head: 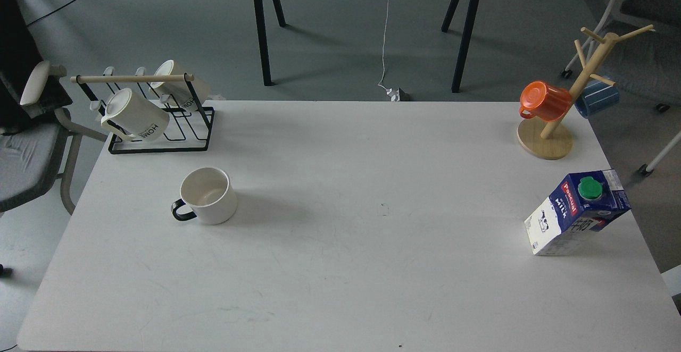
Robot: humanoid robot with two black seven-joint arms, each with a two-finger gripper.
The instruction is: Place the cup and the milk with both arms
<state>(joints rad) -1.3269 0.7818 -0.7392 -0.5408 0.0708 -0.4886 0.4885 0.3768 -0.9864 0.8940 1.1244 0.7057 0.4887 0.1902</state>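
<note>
A: On the white table (340, 267), neither of my arms shows at all; both grippers are out of the picture, so I cannot tell whether they are released or clenched.

B: Then where are the task's things?

A: Taking the table's centre as the mark: the white mug with the black handle (207, 196) stands upright to the left of it, mouth up, handle pointing left. The milk carton (577, 214) stands far to the right of centre, near the right edge, green cap (589, 188) on top; it looks tilted, though that may be the lens.

B: Which step is that, in your view?

A: The very start, I judge: nothing is grasped and both things sit well apart. The next move calls for the left arm to reach the mug and the right arm the carton, each on its own side.

B: Anything in the way?

A: Little. The black wire rack with a wooden bar (154, 123), holding two cream HOME mugs (135, 115), stands behind the mug, toward the far left corner. The wooden mug tree (564, 112) with an orange cup (545, 101) stands behind the carton, far right. The middle between them is bare.
</note>
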